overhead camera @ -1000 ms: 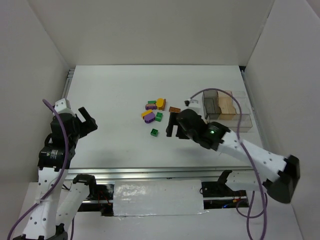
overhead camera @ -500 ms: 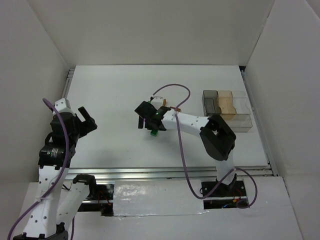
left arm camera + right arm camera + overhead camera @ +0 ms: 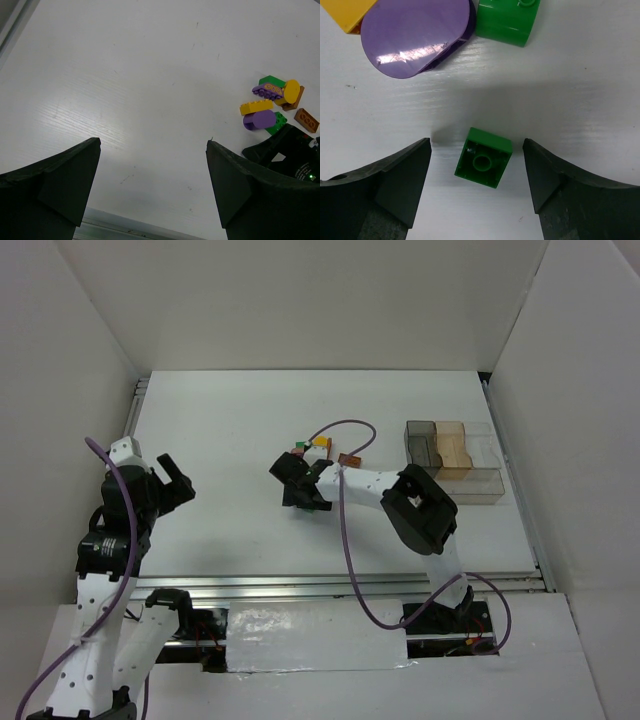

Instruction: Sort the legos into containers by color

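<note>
White counter (image 3: 220, 420). My right hand (image 3: 476, 165) nearly wide, straddles lone green brick (image 3: 483, 156), no contact. I centre, squeeze flat sides, clear of purple brick (image 3: 415, 42). Left hand (image 3: 152, 145) wide.

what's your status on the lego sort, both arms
Left gripper open, empty, off to the side. Right gripper open, straddling green square brick, no contact. Purple rounded brick close beyond, outside the gap.

White perforated arms (image 3: 85, 655), black joints (image 3: 105, 545), black wedge-fingered pincers (image 3: 153, 142), looping purple cables (image 3: 345, 540) (a green light (image 3: 311, 176) on one wrist)
</note>
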Robot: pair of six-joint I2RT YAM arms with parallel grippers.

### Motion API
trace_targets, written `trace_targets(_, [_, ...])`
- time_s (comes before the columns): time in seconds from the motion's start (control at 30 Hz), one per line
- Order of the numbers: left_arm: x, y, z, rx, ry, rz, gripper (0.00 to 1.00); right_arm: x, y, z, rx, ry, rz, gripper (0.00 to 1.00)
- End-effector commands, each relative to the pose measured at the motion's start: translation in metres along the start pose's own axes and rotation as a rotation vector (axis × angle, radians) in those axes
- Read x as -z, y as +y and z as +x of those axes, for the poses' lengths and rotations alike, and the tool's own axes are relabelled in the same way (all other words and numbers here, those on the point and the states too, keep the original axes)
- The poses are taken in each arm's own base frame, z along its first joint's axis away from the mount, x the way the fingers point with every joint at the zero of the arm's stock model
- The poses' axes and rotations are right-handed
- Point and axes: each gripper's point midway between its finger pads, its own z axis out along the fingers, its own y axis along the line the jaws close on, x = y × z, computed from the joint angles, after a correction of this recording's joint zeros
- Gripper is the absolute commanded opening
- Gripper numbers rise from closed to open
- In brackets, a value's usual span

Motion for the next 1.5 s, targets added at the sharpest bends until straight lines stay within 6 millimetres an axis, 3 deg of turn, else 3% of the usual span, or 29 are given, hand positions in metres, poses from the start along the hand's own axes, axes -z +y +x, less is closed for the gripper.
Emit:
trace_targets(0.0, [0.004, -0.007, -0.015, 0.008, -0.046, 0.032, 1.0, -0.006, -0.007, 0.001, -0.033, -0.018, 0.022, 0.81])
trace_targets(0.2, [0.005, -0.009, -0.016, 0.007, -0.052, 0.044, 0.99, -0.013, -0.014, 0.001, -0.025, -0.025, 0.044, 0.69])
trace_targets(0.3, [0.005, -0.01, -0.016, 0.005, -0.049, 0.047, 1.0, -0.012, -0.014, -0.002, -0.021, -0.03, 0.038, 0.41])
trace_targets(0.33, [0.005, -0.01, -0.016, 0.006, -0.051, 0.047, 1.0, -0.008, -0.012, -0.005, -0.025, -0.039, 0.029, 0.27])
trace_targets(0.4, [0.005, -0.009, -0.016, 0.005, -0.049, 0.047, 1.0, -0.003, -0.014, -0.006, -0.021, -0.038, 0.016, 0.19])
trace_targets(0.43, [0.005, -0.009, -0.016, 0.005, -0.049, 0.047, 0.99, 0.002, -0.011, -0.009, -0.023, -0.048, -0.003, 0.04])
trace_targets(0.5, [0.005, -0.009, -0.016, 0.005, -0.049, 0.047, 0.99, 0.019, -0.009, -0.02, 0.024, -0.072, -0.065, 0.0])
trace_targets(0.53, [0.005, -0.009, -0.015, 0.005, -0.048, 0.046, 1.0, 0.041, 0.008, -0.037, 0.025, -0.11, -0.177, 0.0])
trace_targets(0.6, [0.005, -0.01, -0.016, 0.006, -0.051, 0.049, 0.99, 0.057, 0.007, -0.048, 0.109, -0.155, -0.263, 0.0])
trace_targets(0.63, [0.005, -0.01, -0.016, 0.006, -0.051, 0.049, 0.99, 0.084, 0.004, -0.072, 0.092, -0.199, -0.34, 0.0])
trace_targets(0.7, [0.005, -0.011, -0.015, 0.002, -0.049, 0.055, 1.0, 0.096, -0.02, -0.092, 0.124, -0.248, -0.359, 0.0])
trace_targets(0.73, [0.005, -0.011, -0.015, 0.002, -0.048, 0.057, 1.0, 0.11, -0.047, -0.123, 0.067, -0.309, -0.344, 0.0])
trace_targets(0.83, [0.005, -0.015, -0.015, -0.004, -0.044, 0.076, 0.99, 0.117, -0.102, -0.167, -0.015, -0.393, -0.258, 0.0])
trace_targets(0.87, [0.005, -0.015, -0.014, -0.006, -0.04, 0.079, 0.99, 0.11, -0.139, -0.19, -0.076, -0.438, -0.159, 0.0])
trace_targets(0.9, [0.005, -0.015, -0.014, -0.005, -0.041, 0.076, 1.0, 0.106, -0.158, -0.203, -0.113, -0.456, -0.107, 0.0])
trace_targets(0.93, [0.005, -0.013, -0.015, -0.004, -0.045, 0.07, 0.99, 0.094, -0.191, -0.222, -0.175, -0.455, -0.009, 0.0])
trace_targets(1.03, [0.007, -0.011, -0.015, 0.006, -0.054, 0.059, 1.0, 0.069, -0.23, -0.24, -0.231, -0.394, 0.142, 0.0])
trace_targets(1.2, [0.008, -0.011, -0.015, 0.005, -0.055, 0.063, 0.99, 0.039, -0.287, -0.242, -0.284, -0.322, 0.34, 0.0])
trace_targets(1.33, [0.008, -0.013, -0.013, 0.001, -0.05, 0.075, 0.99, 0.023, -0.301, -0.235, -0.312, -0.271, 0.335, 0.0])
trace_targets(1.47, [0.008, -0.015, -0.013, -0.001, -0.047, 0.082, 0.99, 0.018, -0.302, -0.23, -0.313, -0.25, 0.339, 0.03])
